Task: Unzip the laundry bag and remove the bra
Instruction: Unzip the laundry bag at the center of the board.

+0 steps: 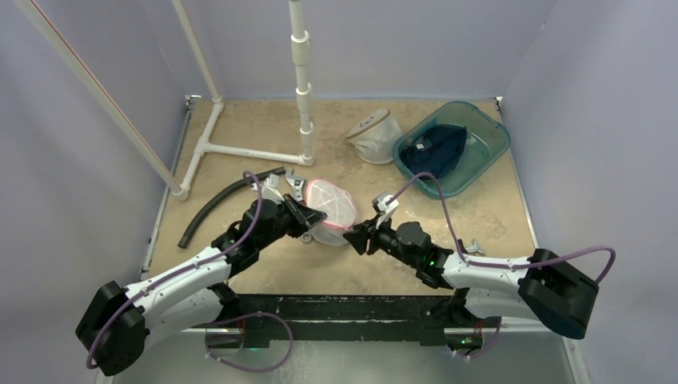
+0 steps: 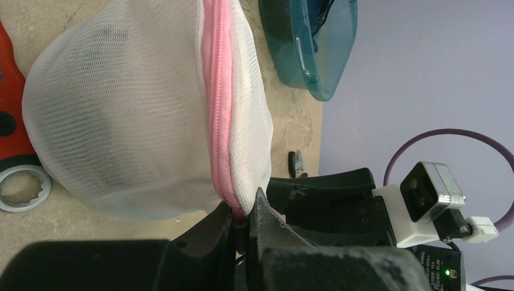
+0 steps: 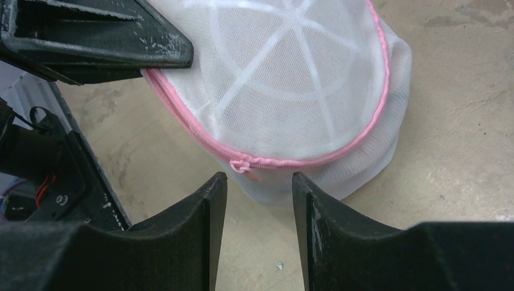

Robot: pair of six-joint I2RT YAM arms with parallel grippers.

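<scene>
Pull may be missed
Right gripper [image 3: 259, 182], jaws parted and empty, sits just short of the floppy pull [image 3: 245, 167]; left gripper [image 2: 242, 221] clamps the bag [image 2: 139, 121] seam near it.

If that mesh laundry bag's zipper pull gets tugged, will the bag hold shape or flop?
Probably squashy, not limp: the laundry bag is thin mesh domed over ribs. Likely light; without the left gripper pinching its seam it may slide.
</scene>
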